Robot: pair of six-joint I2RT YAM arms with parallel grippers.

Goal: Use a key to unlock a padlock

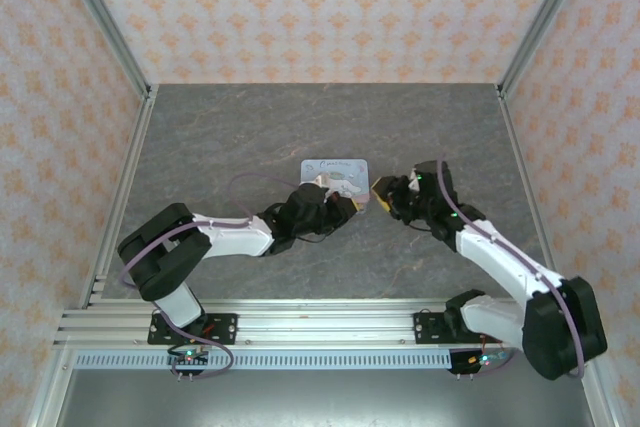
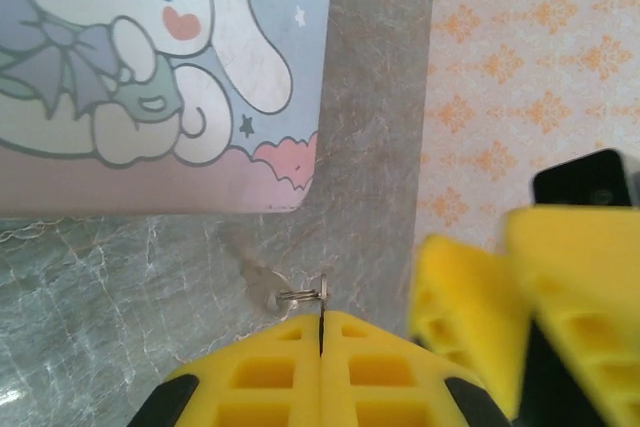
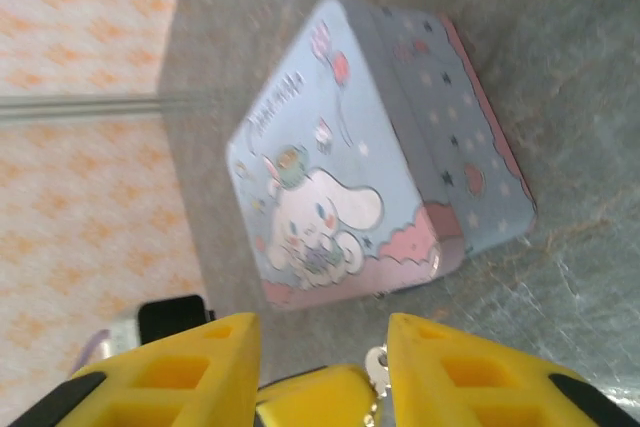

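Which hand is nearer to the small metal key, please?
Left. The left hand is shut on the key at its fingertips; the right hand is open, close beside it.

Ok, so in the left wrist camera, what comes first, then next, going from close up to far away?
left gripper → tiny key pinched at its tips, with a little metal ring beside it → bare grey tabletop → cartoon-printed tin
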